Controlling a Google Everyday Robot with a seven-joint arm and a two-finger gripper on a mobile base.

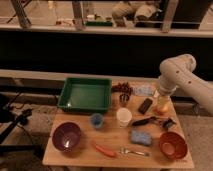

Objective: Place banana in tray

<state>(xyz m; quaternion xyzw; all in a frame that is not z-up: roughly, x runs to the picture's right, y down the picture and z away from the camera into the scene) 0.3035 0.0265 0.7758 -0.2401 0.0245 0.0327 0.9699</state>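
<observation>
Tray [85, 95]: a dark green rectangular tray is set at the back left of the wooden table [82, 152]; its green floor is seen bare from wall to wall.
Banana [160, 108]: a pale yellow form is seen near the table's right edge, directly under the gripper; it is outside the tray and well apart from it, to the right.
Gripper [162, 99]: it is held well above the right side of the table, at the end of the white arm [182, 75], above the banana. Whether it is apart, together or clamped on the fruit cannot be told.
Purple bowl [66, 136]: it is placed at the front left; only its own purple inside is seen.
Red-brown bowl [173, 145]: it is placed at the front right; contents cannot be made out.
White cup [123, 116]: it stands upright mid-table; its inside cannot be judged.
Blue cup [97, 120]: it is smaller and stands just left of the white cup, in front of the tray.
Loose items: a carrot [105, 149] and a fork [134, 151] are laid along the front edge; a blue sponge [141, 137] is laid between the white cup and the red-brown bowl.
Writing: the print on the pale packet [144, 90] at the back is too small to be read.
</observation>
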